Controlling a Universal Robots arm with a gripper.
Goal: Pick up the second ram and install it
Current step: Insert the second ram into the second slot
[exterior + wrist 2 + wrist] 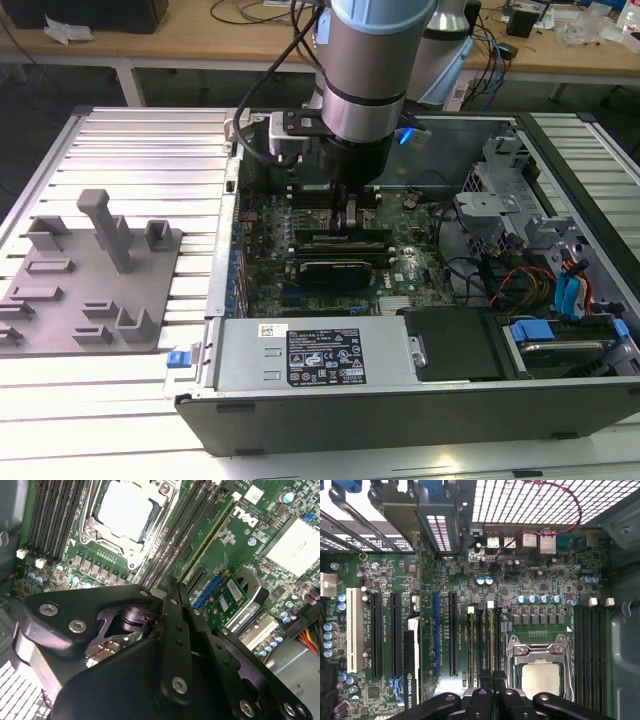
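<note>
Well, past the power supply [320, 355] at the near side of the open computer case [400, 415], the hand [174, 587] is reaching down onto the motherboard [265, 255], fingers pressed together with nothing visibly between them. Their tips are sitting at the middle of the second ram [209, 538], which is lying along its slot near the processor [125, 510]. I'd judge it is being seated, so pushing straight down without tilting the stick matters.

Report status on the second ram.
Gripper shut, low over slots beside processor. Ram upright in a slot, its middle at the gripper. Nothing blocking.
</note>
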